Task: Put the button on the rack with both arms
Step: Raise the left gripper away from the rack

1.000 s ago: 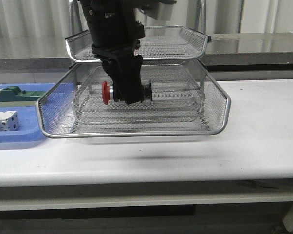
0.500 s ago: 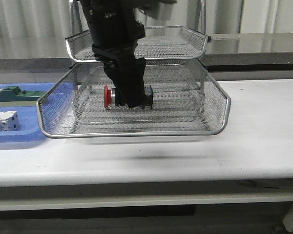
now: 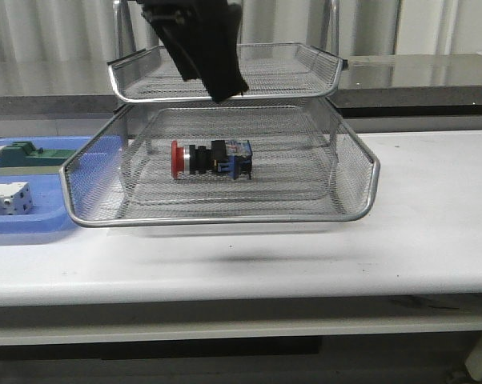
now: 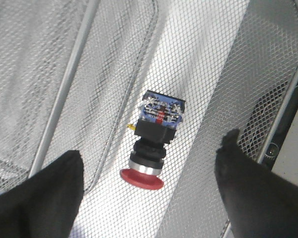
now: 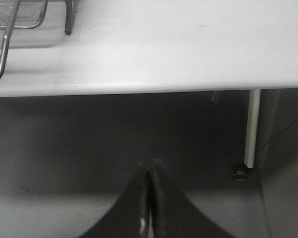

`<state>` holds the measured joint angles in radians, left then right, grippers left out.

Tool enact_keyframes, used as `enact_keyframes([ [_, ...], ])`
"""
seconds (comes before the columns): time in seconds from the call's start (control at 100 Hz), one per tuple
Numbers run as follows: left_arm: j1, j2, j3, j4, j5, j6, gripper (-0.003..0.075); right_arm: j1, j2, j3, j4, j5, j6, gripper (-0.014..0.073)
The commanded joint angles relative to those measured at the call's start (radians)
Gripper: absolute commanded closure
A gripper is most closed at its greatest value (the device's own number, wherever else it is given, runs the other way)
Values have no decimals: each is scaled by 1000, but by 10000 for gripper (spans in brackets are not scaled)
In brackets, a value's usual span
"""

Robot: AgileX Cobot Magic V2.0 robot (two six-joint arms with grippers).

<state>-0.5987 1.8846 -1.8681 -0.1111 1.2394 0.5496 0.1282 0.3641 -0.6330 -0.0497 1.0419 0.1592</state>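
Left pincer (image 4: 149, 188) now lifted, button (image 3: 211, 160) perhaps freed on rack (image 3: 353, 172).

Plenty of open mesh all round the button (image 3: 211, 159) on the rack (image 3: 349, 172)'s lower tier. Upper tier overhangs at 12 o'clock, rim walls block 3 and 9, front's only low.

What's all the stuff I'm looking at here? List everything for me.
Button: one, red cap, black collar, blue rear block, lying on its side in the rack's lower tray.
Rack: one, silver wire mesh, on the table.
Table: one, white.
Blue tray: one, left of the rack.
Green block: one, on the blue tray.
White block: one, on the blue tray.
Left end effector: black, open, above the button.
Right end effector: black, shut, off the table's edge.
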Motion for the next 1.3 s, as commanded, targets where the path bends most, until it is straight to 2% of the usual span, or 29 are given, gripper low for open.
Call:
enact_keyframes([
  [0.0, 1, -106, -35, 9, 28, -48, 189, 1, 6, -34, -14, -55, -2, 660],
  [0.22, 71, -239, -6, 22, 23, -111, 211, 1, 6, -34, -14, -55, -2, 660],
  [0.44, 212, -410, 150, 21, -59, -133, 228, 1, 6, -34, -14, -55, -2, 660],
  [0.67, 383, -644, 412, -17, -276, -158, 227, 1, 6, -34, -14, -55, -2, 660],
  [0.83, 455, -826, 619, -66, -460, -158, 228, 1, 6, -34, -14, -55, -2, 660],
  [1.1, 477, -1150, 1021, -152, -802, -158, 228, 1, 6, -34, -14, -55, -2, 660],
  [1.29, 477, -1346, 1236, -228, -952, -158, 228, 1, 6, -34, -14, -55, -2, 660],
])
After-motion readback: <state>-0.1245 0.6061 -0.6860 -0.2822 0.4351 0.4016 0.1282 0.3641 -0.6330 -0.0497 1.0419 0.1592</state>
